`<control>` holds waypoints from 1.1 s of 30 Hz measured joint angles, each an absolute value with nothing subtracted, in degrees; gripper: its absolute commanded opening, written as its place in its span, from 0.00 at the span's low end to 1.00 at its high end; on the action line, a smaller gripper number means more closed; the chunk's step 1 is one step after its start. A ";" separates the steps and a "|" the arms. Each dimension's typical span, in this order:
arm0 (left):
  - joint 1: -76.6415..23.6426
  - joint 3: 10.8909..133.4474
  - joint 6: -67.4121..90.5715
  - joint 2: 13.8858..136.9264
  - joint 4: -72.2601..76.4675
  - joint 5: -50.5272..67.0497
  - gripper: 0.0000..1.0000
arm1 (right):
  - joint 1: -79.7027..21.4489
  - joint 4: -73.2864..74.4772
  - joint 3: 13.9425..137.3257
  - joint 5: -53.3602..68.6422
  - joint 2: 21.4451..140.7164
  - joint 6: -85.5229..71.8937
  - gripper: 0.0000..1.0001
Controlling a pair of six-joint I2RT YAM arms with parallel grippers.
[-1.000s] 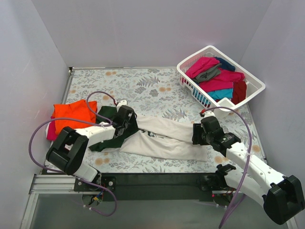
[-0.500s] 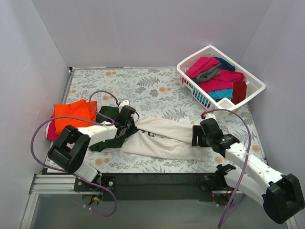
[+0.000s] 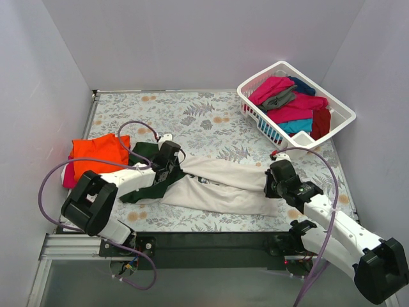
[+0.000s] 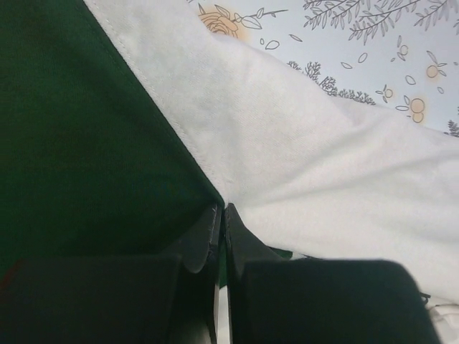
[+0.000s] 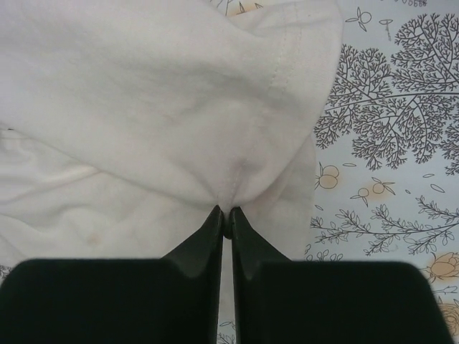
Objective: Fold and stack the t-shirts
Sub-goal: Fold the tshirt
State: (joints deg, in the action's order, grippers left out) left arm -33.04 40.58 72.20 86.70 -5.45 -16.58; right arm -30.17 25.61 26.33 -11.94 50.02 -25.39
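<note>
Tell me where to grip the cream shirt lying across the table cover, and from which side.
The cream shirt lies as a long flat band, so take both ends from outside, low: the seam by the green sleeve on the left, the bunched hem on the right. The left gripper and right gripper are shut on those folds.
</note>
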 measured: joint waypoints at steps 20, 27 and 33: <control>-33.04 38.61 72.18 77.73 -10.24 -11.84 0.00 | -30.20 38.81 36.64 -7.88 43.88 -25.43 0.01; -33.04 37.63 72.18 75.66 -11.62 -11.05 0.00 | -30.24 41.87 37.06 -8.49 45.76 -25.10 0.01; -33.04 36.86 72.44 72.12 -13.37 -10.26 0.04 | -30.30 45.67 39.07 -7.38 45.87 -24.08 0.11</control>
